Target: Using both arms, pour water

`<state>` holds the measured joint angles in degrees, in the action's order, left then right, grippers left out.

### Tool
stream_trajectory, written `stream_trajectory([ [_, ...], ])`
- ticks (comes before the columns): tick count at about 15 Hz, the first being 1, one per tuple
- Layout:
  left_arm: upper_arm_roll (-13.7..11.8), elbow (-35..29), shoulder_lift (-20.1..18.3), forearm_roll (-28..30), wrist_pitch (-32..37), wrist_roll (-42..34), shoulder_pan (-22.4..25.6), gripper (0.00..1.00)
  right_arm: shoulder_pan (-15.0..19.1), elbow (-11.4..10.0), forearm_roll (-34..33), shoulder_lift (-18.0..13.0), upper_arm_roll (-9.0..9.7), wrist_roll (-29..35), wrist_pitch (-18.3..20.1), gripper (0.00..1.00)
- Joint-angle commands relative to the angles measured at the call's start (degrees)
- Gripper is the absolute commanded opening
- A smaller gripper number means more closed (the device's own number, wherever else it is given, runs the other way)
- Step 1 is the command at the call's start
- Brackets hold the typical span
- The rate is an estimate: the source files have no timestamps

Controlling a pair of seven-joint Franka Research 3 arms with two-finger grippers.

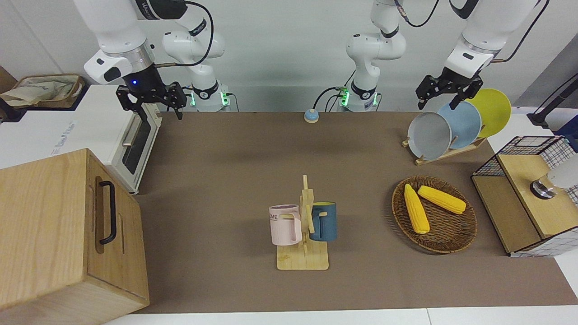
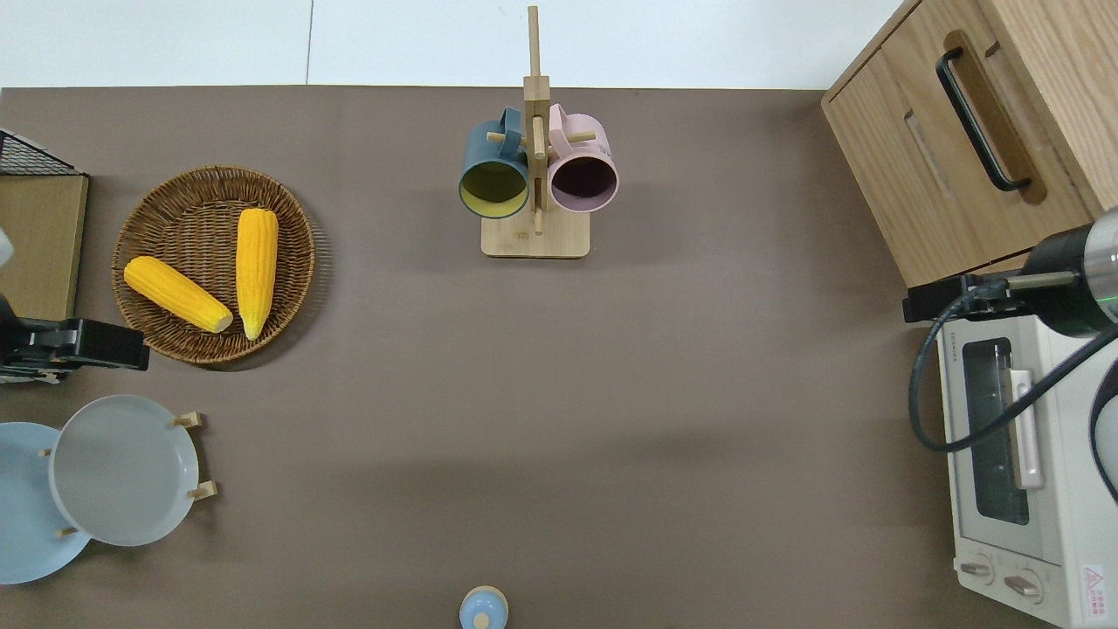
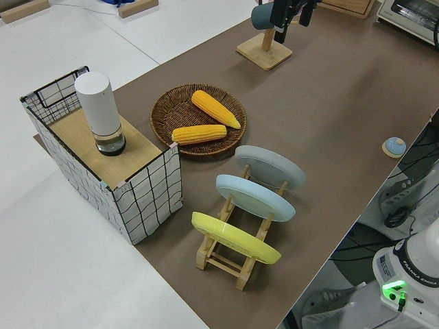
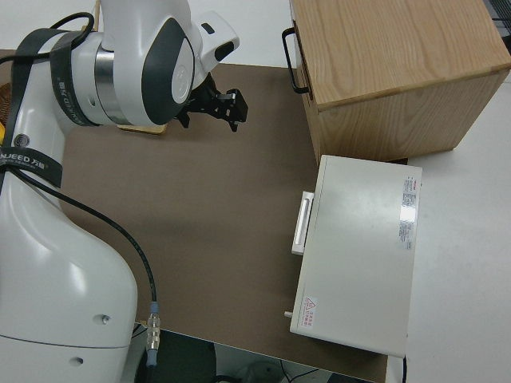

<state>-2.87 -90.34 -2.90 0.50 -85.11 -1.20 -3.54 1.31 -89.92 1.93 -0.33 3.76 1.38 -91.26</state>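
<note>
Wood filled the right arm's end of the table: a cabinet (image 1: 67,230) with a black handle, and beside it, nearer the robots, a white toaster oven (image 1: 131,144). The right gripper (image 1: 151,100) hung over the corner of that oven closest to the cabinet, its fingers spread apart and empty. In the overhead view only a black edge of it (image 2: 930,307) showed past the wrist and cable, so the fingers were hidden there.

Toward the table's middle from that gripper, and farther from the robots, stood a wooden mug rack (image 1: 303,253) with a pink mug (image 1: 284,225) and a dark blue mug (image 1: 323,221) hung on either side of its post. A small blue bell-like button (image 1: 310,116) sat at the table edge closest to the robots, between the two arm bases.

The left gripper (image 1: 445,92) hung over the gap between the plate rack and the wicker basket (image 1: 456,239), fingers apart, holding nothing. In the rack stood a grey plate (image 1: 429,135), a light blue plate (image 1: 465,124) and a yellow plate (image 1: 494,110), each tilted. Two ears of corn (image 1: 415,208) lay in the basket. At the left arm's end of the table a wire-framed box (image 1: 533,198) carried a white cylinder (image 1: 557,178) on its wooden top; the picture edge cut it off.

No water or pouring vessel could be made out.
</note>
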Motion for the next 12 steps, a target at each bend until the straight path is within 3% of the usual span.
stream_trajectory([
  [1, -0.2, -0.3, -0.5, -0.1, -0.1, -0.5, -0.2, 1.00, 0.7, -0.3, 1.5, 0.0, 1.51, 0.4, -3.3, 0.990],
  [5, -0.9, -0.3, -0.5, -0.1, 0.0, -0.6, 0.2, 1.00, 0.7, -0.3, 1.3, 0.7, 4.41, -1.3, -8.1, 0.990],
  [12, -1.1, -0.3, 0.7, -3.1, -1.0, -2.0, 0.7, 1.00, 0.3, -0.4, -1.4, 4.4, 9.16, -10.4, -18.0, 0.990],
])
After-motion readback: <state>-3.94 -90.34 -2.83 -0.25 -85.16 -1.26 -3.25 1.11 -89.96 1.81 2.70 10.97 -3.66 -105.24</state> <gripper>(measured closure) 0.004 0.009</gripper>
